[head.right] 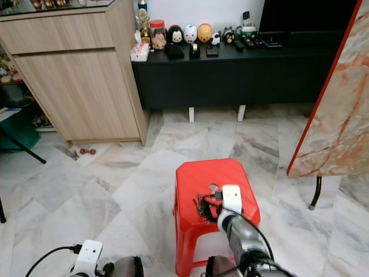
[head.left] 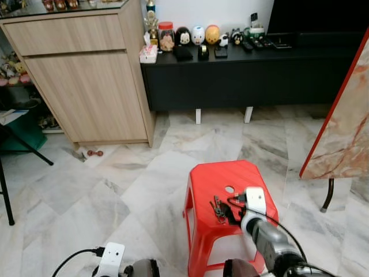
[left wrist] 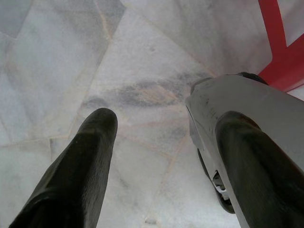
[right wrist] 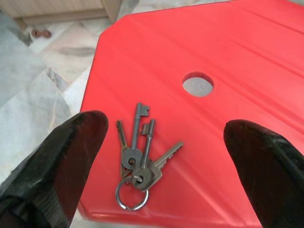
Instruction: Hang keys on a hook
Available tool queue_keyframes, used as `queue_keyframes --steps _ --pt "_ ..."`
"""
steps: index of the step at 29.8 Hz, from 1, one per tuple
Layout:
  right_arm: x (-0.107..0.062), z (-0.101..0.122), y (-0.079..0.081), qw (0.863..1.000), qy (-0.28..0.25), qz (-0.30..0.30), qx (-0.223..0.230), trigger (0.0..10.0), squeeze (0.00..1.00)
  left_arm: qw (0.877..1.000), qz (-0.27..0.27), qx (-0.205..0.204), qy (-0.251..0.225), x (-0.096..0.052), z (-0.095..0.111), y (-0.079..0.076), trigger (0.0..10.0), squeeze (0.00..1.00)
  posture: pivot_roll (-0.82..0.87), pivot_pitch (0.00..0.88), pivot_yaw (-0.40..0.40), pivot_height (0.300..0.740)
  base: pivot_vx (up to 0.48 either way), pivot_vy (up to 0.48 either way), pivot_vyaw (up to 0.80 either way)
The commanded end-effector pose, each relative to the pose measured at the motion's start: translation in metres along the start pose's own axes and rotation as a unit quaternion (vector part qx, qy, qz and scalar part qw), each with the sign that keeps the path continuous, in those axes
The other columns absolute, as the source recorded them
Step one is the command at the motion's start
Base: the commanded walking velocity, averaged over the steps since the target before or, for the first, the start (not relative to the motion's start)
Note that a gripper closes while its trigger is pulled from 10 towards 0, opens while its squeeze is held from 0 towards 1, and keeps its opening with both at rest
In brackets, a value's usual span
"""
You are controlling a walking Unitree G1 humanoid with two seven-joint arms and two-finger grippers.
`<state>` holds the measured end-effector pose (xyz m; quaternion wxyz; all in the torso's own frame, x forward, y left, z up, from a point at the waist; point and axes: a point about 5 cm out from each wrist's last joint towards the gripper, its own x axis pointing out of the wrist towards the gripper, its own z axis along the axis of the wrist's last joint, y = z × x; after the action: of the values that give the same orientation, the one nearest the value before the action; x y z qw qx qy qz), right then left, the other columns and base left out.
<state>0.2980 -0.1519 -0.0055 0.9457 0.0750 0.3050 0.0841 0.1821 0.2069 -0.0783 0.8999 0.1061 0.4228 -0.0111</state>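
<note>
Keys (right wrist: pixel 137 166) lie flat on the red plastic stool (head.left: pixel 228 179), near its front-left edge, just short of the round hole (right wrist: pixel 198 84) in the seat. Bunch = several dark metal keys fanned out from one ring (right wrist: pixel 131 195), ring end closest to the edge of the seat.

Right end effector (right wrist: pixel 164 161) hangs just above the seat w/ the bunch between its two black fingers (right wrist: pixel 61 156); fingers spread wide, released, not touching the keys. Head views show the right arm reaching over the stool's front edge, white wrist block above the seat.

Left end effector (left wrist: pixel 166 156) sits low beside the stool, pointing at the marble floor (left wrist: pixel 118 61); fingers apart, nothing between them, released. A red stool leg (left wrist: pixel 280 52) shows at the corner of the left wrist view.

Bkgd: wooden cabinet (head.left: pixel 81 75) on the left, long black console (head.left: pixel 248 75) along the back wall carrying small figurines (head.left: pixel 199 36) and remotes. Marble-patterned slab (head.left: pixel 343 127) leans in on the right. No hook can be made out.
</note>
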Motion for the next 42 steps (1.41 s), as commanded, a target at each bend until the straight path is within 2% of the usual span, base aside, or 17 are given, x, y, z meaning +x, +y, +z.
queue_keyframes --steps 1,10,13,17,21,24,25,30,33,37,42 --pt "0.000 -0.001 0.000 1.000 0.014 -0.003 -0.005 10.0 0.00 0.996 -0.030 0.006 0.082 -0.011 -0.043 -0.016 10.0 0.00 0.03 0.059 -0.049 0.598 0.000 0.000 0.00" --pt "0.003 0.015 -0.001 1.000 0.011 -0.005 -0.014 10.0 0.00 0.995 -0.035 0.002 0.093 -0.018 -0.058 -0.021 10.0 0.00 0.03 0.121 -0.068 0.598 0.000 0.000 0.00" --pt "0.005 0.021 0.005 0.997 0.013 0.017 -0.068 10.0 0.00 0.994 -0.038 -0.003 0.099 -0.023 -0.068 -0.026 10.0 0.00 0.03 0.153 -0.084 0.598 0.000 0.000 0.00" --pt "0.006 0.021 0.012 0.995 0.028 0.040 -0.091 10.0 0.00 0.995 -0.036 -0.012 0.095 -0.026 -0.073 -0.030 10.0 0.00 0.05 0.202 -0.106 0.598 0.000 0.000 0.00" --pt "0.007 0.022 0.011 0.993 0.034 0.041 -0.103 10.0 0.00 0.995 -0.035 -0.015 0.093 -0.029 -0.078 -0.031 10.0 0.00 0.05 0.225 -0.112 0.598 0.000 0.000 0.00" --pt "0.007 0.024 0.009 0.994 0.027 0.033 -0.103 10.0 0.00 0.996 -0.030 -0.019 0.087 -0.030 -0.078 -0.030 10.0 0.00 0.05 0.228 -0.114 0.598 0.000 0.000 0.00" --pt "0.006 0.024 0.010 0.995 0.021 0.035 -0.087 10.0 0.00 0.996 -0.027 -0.022 0.082 -0.030 -0.077 -0.029 10.0 0.00 0.06 0.224 -0.113 0.598 0.000 0.000 0.00" --pt "0.005 0.011 0.011 0.996 0.039 0.041 -0.074 10.0 0.00 0.996 -0.025 -0.023 0.079 -0.030 -0.077 -0.027 10.0 0.00 0.05 0.212 -0.110 0.598 0.000 0.000 0.00" --pt "0.004 0.008 0.010 0.994 0.049 0.047 -0.088 10.0 0.00 0.997 -0.025 -0.021 0.073 -0.029 -0.074 -0.028 10.0 0.00 0.06 0.209 -0.114 0.598 0.000 0.000 0.00" --pt "0.005 0.008 0.016 0.983 0.074 0.073 -0.154 10.0 0.00 0.997 -0.024 -0.024 0.065 -0.029 -0.073 -0.029 10.0 0.00 0.07 0.220 -0.119 0.598 0.000 0.000 0.00" --pt "0.007 0.011 0.022 0.983 0.082 0.078 -0.147 10.0 0.00 0.997 -0.025 -0.026 0.062 -0.031 -0.074 -0.031 10.0 0.00 0.06 0.241 -0.126 0.598 0.000 0.000 0.00"
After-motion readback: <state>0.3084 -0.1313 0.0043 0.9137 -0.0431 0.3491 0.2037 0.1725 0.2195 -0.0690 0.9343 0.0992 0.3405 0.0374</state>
